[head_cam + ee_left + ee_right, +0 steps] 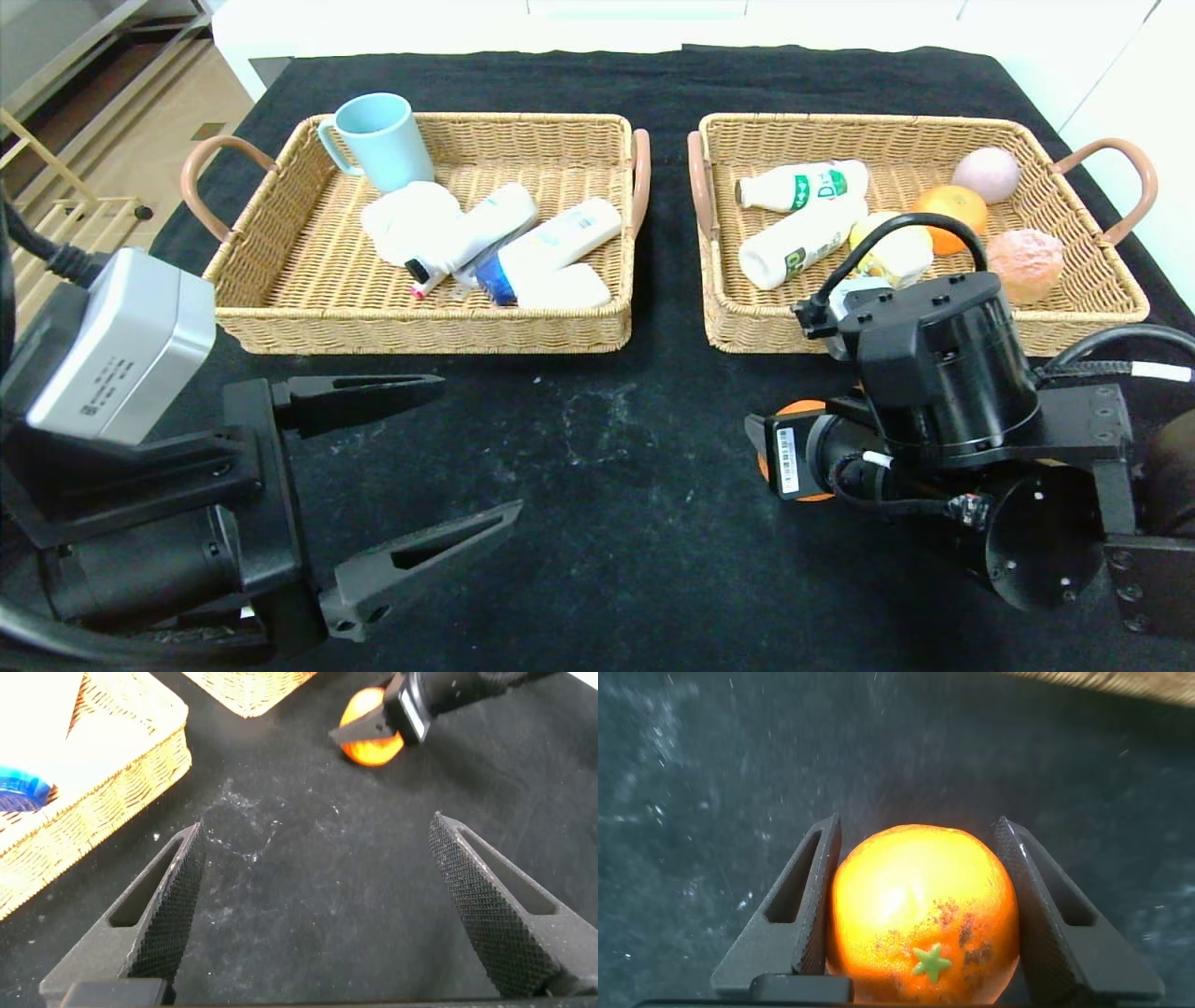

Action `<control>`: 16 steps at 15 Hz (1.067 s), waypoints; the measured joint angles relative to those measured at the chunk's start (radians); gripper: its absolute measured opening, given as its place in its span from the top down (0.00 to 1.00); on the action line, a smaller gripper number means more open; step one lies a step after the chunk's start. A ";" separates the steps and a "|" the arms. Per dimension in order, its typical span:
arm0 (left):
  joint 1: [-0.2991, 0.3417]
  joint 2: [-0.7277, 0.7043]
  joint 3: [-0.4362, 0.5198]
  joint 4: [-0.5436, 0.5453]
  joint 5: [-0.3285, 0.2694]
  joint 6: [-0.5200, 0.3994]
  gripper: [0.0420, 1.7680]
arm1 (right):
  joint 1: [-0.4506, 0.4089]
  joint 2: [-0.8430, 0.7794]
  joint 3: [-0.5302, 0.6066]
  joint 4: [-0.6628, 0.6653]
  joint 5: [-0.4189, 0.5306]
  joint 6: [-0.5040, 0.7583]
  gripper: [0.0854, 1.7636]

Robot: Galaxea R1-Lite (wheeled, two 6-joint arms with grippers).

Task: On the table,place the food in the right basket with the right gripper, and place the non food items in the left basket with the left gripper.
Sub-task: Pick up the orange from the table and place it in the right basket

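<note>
So the right end effector [915, 915] is clamped on an orange [920, 917], one finger pressed against each side of it, green stem spot facing the wrist camera. In the head view the arm hides most of that fruit; only a sliver of orange [782, 464] peeks out beside the wrist, low over the black tabletop [597, 467], just in front of the right basket [920, 317] and not inside it. The left wrist camera catches the same orange [372, 739] pinched at the far side of the cloth.

The left end effector [425, 462] sits at the near left of the tabletop, fingers spread wide with nothing between them, just bare cloth. It's in front of the left basket [420, 327].

Left basket contents: a light blue mug [381, 142] standing in the back corner, a white tube bottle with blue cap [546, 245], a wavy white bottle with black brush tip [471, 238], all lying jumbled together in the middle.

Right basket: two white milk bottles with green labels [803, 187] lying side by side, another orange [950, 213] behind the arm, a pinkish round fruit [986, 174] in the back corner and a rough peach-coloured one [1025, 263] near the right wall.
</note>
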 joint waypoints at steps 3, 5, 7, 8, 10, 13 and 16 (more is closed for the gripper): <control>0.000 0.004 0.002 -0.001 0.000 0.000 0.03 | -0.005 -0.031 -0.006 -0.004 -0.001 -0.028 0.37; 0.000 0.009 0.003 -0.001 0.000 0.000 0.03 | -0.014 -0.052 -0.041 -0.003 -0.001 -0.052 0.37; 0.000 0.011 0.003 -0.001 0.000 0.000 0.03 | -0.036 -0.067 -0.080 -0.003 -0.001 -0.102 0.37; 0.000 0.011 0.004 -0.001 0.000 0.001 0.03 | -0.047 -0.072 -0.100 -0.004 -0.001 -0.115 0.37; 0.000 0.011 0.004 -0.002 0.000 0.002 0.03 | -0.077 -0.074 -0.156 -0.011 0.000 -0.131 0.37; 0.000 0.010 0.004 -0.007 0.003 0.001 0.03 | -0.126 -0.059 -0.245 -0.016 0.002 -0.171 0.37; 0.001 0.006 0.003 -0.010 0.003 0.002 0.03 | -0.162 -0.029 -0.314 -0.025 0.008 -0.187 0.37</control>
